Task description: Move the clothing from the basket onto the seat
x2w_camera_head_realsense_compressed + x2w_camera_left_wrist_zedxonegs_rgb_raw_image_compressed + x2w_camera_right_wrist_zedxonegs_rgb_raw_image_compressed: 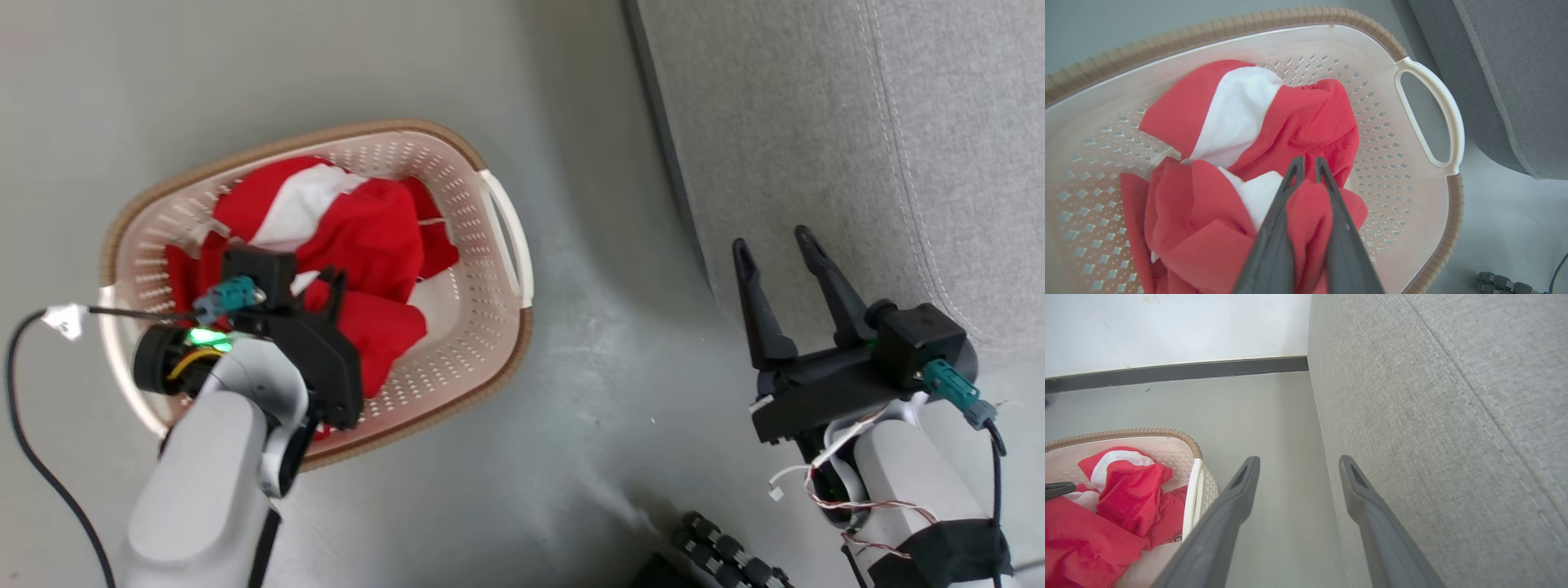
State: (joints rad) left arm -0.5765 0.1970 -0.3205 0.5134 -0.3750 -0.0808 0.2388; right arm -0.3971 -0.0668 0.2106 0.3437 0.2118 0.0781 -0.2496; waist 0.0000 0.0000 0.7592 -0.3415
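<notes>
Left gripper (1309, 161) is pinched nearly closed on a fold of the red clothing (1310, 118), down inside the basket (1453, 212), with its forearm (204, 457) reaching in over the near rim. Right gripper (771, 239) hangs spread wide with nothing in it, right at the edge of the seat (816, 122), pointing away from the robot. One basket, sitting on the floor (596, 327) near the seat. The red-and-white pile is all in it, can't count the pieces.

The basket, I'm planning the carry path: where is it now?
In the head view the basket sits on the floor at centre-left, the seat to its right, the left gripper inside it shut on the clothing.
</notes>
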